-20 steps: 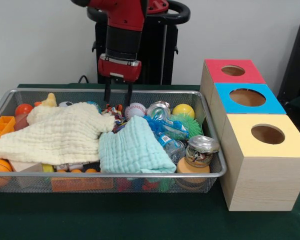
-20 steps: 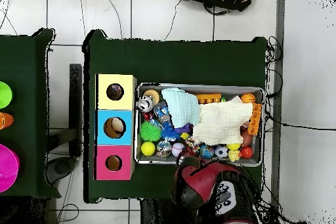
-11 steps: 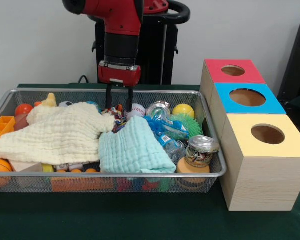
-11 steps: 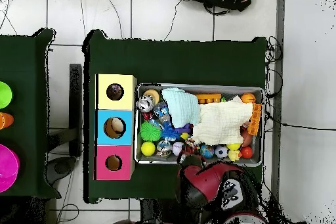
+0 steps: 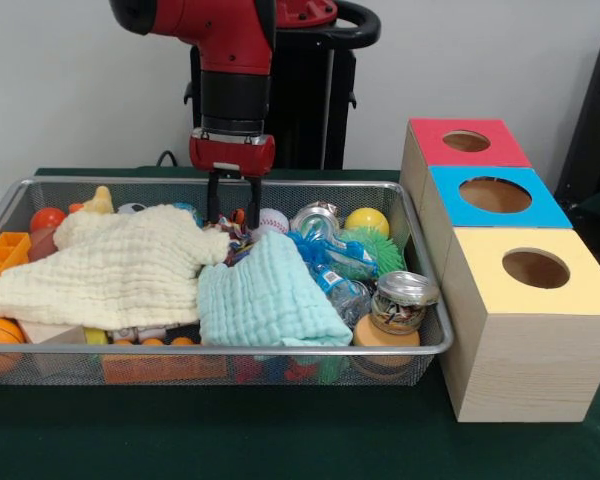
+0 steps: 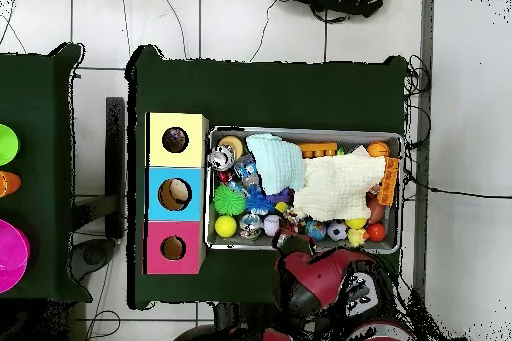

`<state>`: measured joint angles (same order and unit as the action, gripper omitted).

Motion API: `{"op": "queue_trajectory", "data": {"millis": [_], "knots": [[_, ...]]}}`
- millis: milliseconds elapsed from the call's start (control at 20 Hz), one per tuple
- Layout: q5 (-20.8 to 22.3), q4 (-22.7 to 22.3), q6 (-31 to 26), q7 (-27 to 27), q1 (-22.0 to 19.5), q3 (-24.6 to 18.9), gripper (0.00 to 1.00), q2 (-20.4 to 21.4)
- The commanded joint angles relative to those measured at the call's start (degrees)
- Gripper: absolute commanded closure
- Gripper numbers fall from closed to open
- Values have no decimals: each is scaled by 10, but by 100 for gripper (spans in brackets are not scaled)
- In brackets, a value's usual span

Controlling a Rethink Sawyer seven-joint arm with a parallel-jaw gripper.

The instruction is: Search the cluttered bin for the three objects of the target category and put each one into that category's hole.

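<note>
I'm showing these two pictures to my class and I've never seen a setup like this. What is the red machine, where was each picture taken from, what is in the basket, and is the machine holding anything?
The red and black machine is a robot arm; at its end is a two-fingered tool for picking things up. One picture is taken from across the table, facing the robot; the other looks straight down from above. On the dark green table stands a wire mesh bin full of odds and ends: a cream cloth, a pale blue cloth, a baseball, a yellow ball, a green spiky ball, a small glass jar and more. Beside the bin are three wooden boxes with round holes, topped red, blue and yellow. The tool hangs with its fingers apart, just over the clutter at the bin's back. It appears to hold nothing.
</note>
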<state>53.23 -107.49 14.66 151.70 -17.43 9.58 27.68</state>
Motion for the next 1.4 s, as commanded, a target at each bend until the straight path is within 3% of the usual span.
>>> {"op": "queue_trajectory", "data": {"millis": [50, 450, 500, 1400], "knots": [[-33, 48, 37, 14, 3, -21, 0, -35], [-63, 50, 97, -1, 15, 6, 0, -52], [-65, 50, 96, 1, 15, 6, 100, -52], [-66, 46, 92, 9, 12, 5, 100, -51]]}}
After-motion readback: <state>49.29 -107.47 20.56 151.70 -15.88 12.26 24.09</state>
